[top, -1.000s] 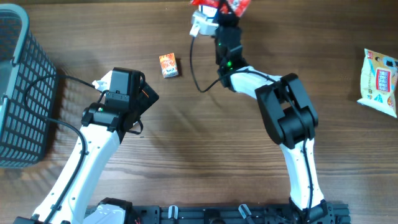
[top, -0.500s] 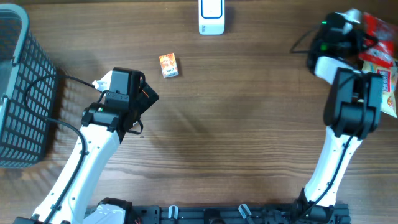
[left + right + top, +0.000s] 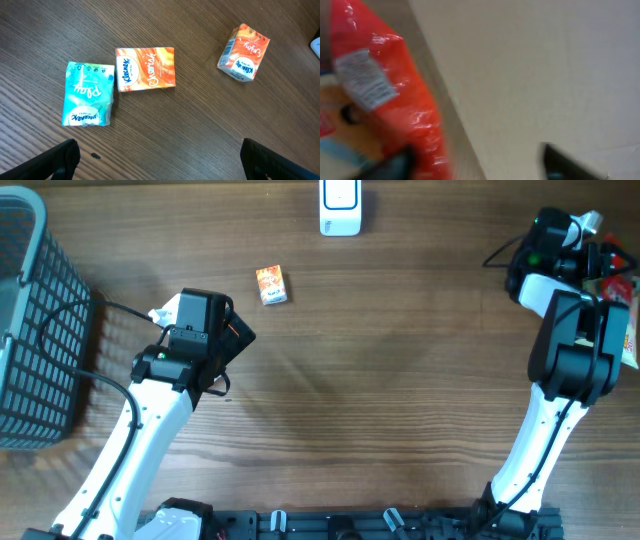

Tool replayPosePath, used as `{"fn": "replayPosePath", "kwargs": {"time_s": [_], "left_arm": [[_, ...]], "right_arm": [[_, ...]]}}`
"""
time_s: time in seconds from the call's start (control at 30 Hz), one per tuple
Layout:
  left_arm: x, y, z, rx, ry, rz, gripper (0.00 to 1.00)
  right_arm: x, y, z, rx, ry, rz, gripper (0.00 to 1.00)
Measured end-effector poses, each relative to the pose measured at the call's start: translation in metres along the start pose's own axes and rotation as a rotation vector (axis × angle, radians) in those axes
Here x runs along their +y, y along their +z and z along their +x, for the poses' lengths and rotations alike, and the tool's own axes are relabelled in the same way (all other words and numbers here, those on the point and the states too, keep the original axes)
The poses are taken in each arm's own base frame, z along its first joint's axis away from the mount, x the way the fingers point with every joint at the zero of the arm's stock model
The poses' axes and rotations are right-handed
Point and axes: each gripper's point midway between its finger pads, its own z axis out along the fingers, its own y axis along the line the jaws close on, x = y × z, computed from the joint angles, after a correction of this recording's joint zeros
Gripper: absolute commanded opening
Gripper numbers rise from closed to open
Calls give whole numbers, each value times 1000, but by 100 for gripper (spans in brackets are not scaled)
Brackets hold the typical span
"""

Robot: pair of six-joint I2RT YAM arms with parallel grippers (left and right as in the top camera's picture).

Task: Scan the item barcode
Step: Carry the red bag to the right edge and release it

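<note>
The white barcode scanner [image 3: 340,205] stands at the table's far edge. My right gripper [image 3: 603,260] is out at the far right edge, beside a red packet [image 3: 618,264]. In the blurred right wrist view the red packet [image 3: 385,95], with its white label, fills the left side. My right gripper [image 3: 480,165] is open, and the packet lies against its left finger without being pinched. My left gripper [image 3: 160,167] hangs open over bare wood, above a teal tissue pack [image 3: 87,94], an orange tissue pack [image 3: 145,69] and a small orange box [image 3: 243,52].
A grey mesh basket [image 3: 30,320] stands at the left edge. The small orange box [image 3: 271,284] lies left of the scanner. A white snack bag [image 3: 630,330] peeks out behind the right arm at the right edge.
The right arm swung from the scanner to the far right edge with the red packet, and its jaws have since opened. The left arm has not moved.
</note>
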Motion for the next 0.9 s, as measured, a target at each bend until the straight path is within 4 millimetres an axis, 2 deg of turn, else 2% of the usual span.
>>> {"fn": "replayPosePath", "kwargs": {"time_s": [0.13,0.53,0.67,0.9], "left_arm": [[0,0,0,0,0,0,100],[0,0,0,0,0,0,100],[0,0,0,0,0,0,100],[0,0,0,-1,0,1,100]], "right_arm": [[7,0,6,5,-27,-12,99],[15,-4,7,-5,-62,-33,99],[19,-15,4,-22,-86,-43,100],[23,-51,6,-79,-203,-142,100]]}}
